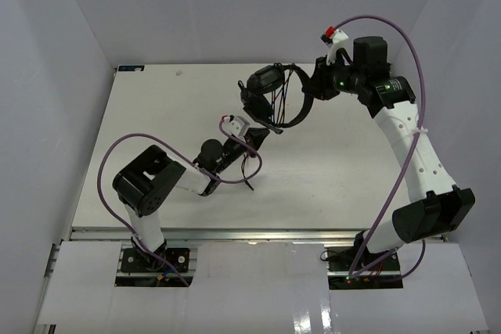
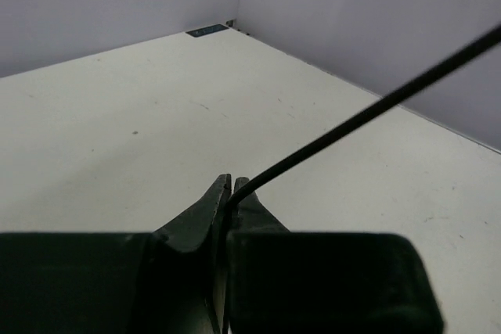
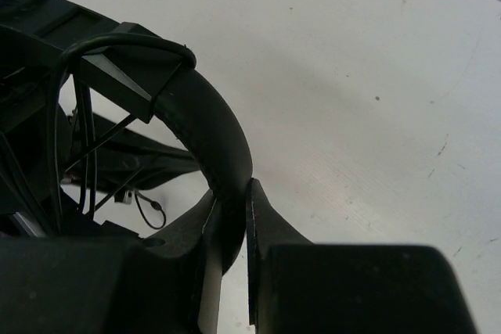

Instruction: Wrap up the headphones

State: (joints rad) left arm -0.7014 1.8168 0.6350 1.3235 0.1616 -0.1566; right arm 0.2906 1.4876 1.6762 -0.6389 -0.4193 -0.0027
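Right hand [image 3: 233,189] clamps the headband [image 3: 211,123], steadying the headphones [image 1: 268,84]; left hand [image 2: 232,183], nearly closed, pinches the cord [image 2: 352,119] taut for winding.

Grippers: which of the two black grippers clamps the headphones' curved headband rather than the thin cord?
The right gripper: its jaws pinch the curved headband of the black over-ear headphones. The left gripper pinches only the thin black cord.
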